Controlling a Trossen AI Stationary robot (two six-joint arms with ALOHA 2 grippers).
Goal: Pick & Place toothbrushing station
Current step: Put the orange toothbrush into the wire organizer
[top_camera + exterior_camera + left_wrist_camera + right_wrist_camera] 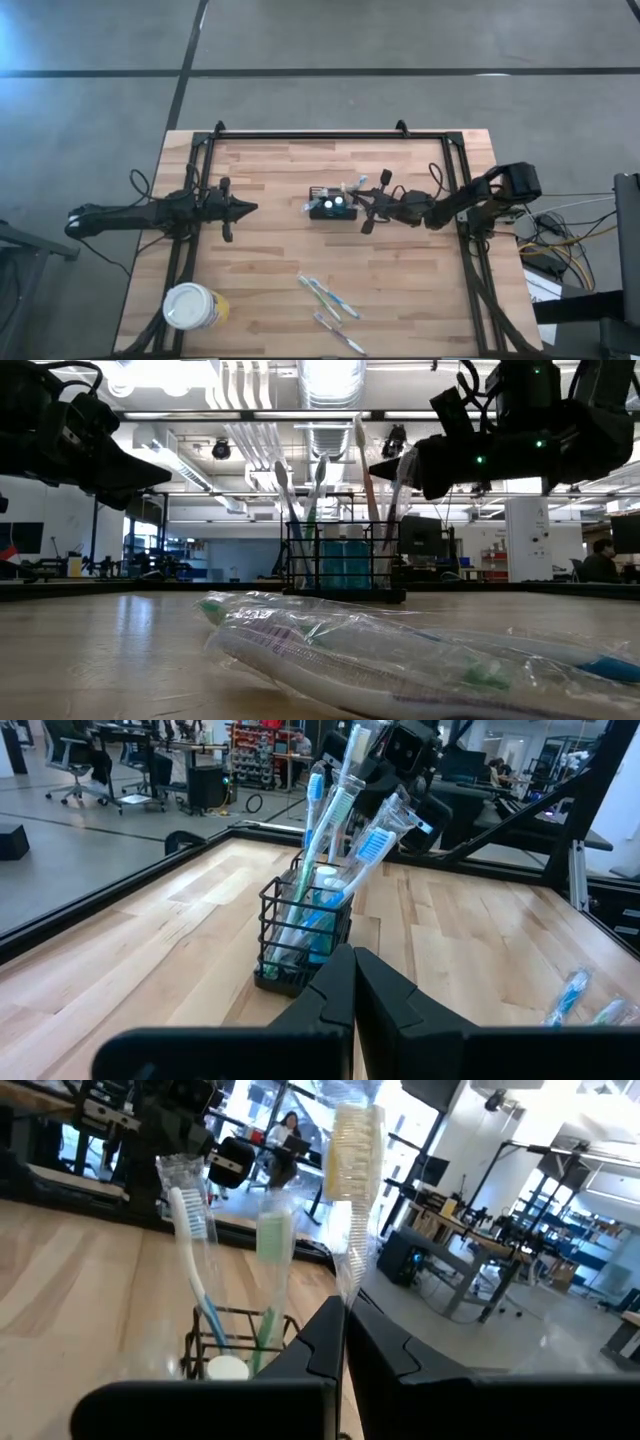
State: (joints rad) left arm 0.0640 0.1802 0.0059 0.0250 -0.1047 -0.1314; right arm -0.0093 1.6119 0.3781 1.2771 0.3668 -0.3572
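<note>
High view shows the toothbrushing station (333, 208) standing upright near the middle of the worktop (270, 280), its long axis running across from arm to arm. The right gripper (362, 205) is seen just beside the station's right end, so close that contact cannot be ruled out, with its jaws closed on a wrapped toothbrush. The left gripper (250, 209) is stationed well apart on the other side, pointed at the station, its jaws likewise pressed together but empty. The right arm is therefore judged the nearer one for any grasp. Wrapped toothbrushes (327, 297) are laid loose nearer the front edge, and a yellow cup (194, 306) with a white lid is set at the front left corner. What the overhead picture hides is given by the low view: the wire-slatted sides of the station (343, 565) and the brushes standing upright inside it.
</note>
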